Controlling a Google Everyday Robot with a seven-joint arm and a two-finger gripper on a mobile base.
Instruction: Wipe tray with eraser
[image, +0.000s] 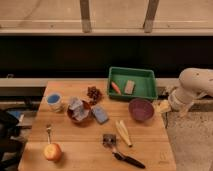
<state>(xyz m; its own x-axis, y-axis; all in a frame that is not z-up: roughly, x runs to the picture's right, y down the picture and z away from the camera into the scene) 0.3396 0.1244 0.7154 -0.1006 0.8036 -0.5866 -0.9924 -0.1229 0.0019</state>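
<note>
The green tray (145, 92) sits at the table's back right. Inside it lie the tan eraser (129, 87) near the middle and a slim orange piece (115, 87) to its left. My white arm (192, 86) reaches in from the right. The gripper (164, 106) is at the table's right edge, just below the tray's front right corner and to the right of the purple bowl (141, 109). It is apart from the eraser and holds nothing that I can see.
On the wooden table (75, 145) are a blue block (100, 114), a brown bowl with a crumpled packet (78, 110), a bunch of dark red grapes, a blue cup (54, 101), a yellow piece (123, 132), a black-handled tool (123, 156), an apple (52, 151) and a spoon (48, 131).
</note>
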